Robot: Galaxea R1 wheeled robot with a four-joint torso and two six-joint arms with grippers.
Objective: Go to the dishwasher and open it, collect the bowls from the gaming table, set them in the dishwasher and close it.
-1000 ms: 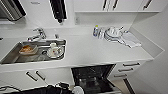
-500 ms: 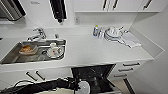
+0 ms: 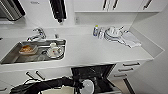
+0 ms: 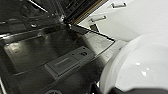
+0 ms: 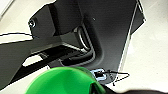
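The dishwasher (image 3: 92, 75) stands open under the counter, its dark inside and lowered door (image 4: 50, 52) in view. My left arm comes in from the left, and my left gripper (image 3: 80, 86) holds a white bowl (image 3: 87, 87) over the open door. That white bowl (image 4: 140, 67) looms large in the left wrist view, above the door's detergent compartment (image 4: 67, 61). A green bowl (image 5: 62, 81) sits right at my right gripper (image 5: 100, 87) in the right wrist view, over pale floor. The gaming table is out of view.
A white counter (image 3: 100, 50) runs above the dishwasher, with a steel sink (image 3: 10, 58) holding dishes at the left and stacked crockery (image 3: 113, 33) with a cloth at the back right. White drawers (image 3: 127, 68) flank the dishwasher on the right. A wall closes the right side.
My left arm has swung in from the left, carrying the white bowl to a spot over the open dishwasher door. The counter and sink have not moved.
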